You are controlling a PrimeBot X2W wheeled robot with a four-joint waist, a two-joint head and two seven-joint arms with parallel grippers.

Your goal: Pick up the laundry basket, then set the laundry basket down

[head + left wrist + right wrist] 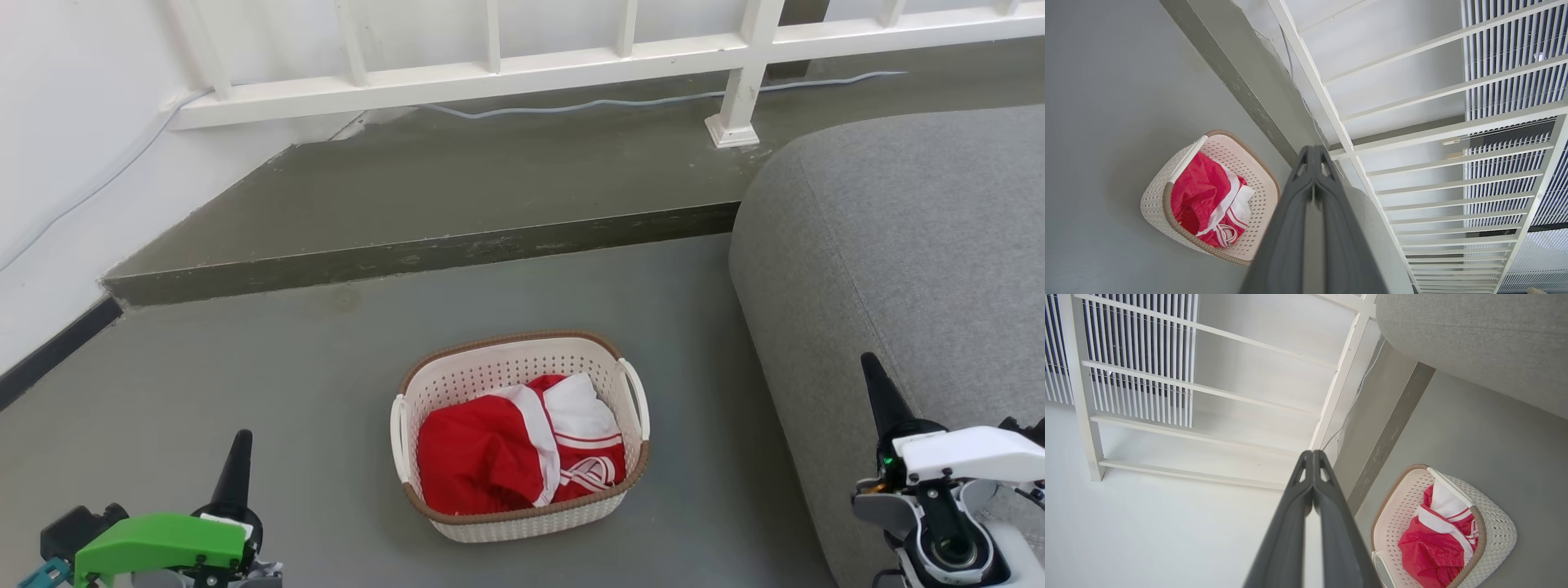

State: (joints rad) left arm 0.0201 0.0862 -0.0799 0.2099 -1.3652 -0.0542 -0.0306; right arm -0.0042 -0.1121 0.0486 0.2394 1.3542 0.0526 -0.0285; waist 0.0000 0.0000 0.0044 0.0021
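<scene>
The laundry basket (506,371), only one, sits on the floor (245,367), left claw (242,438) and right claw (868,361) closed.

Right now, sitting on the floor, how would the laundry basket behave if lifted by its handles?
The laundry basket looks like moulded perforated plastic, so it should probably stay stiff. It holds only a loose red and white garment, so it is likely light. Lifted by one side handle alone it may well tilt.
</scene>
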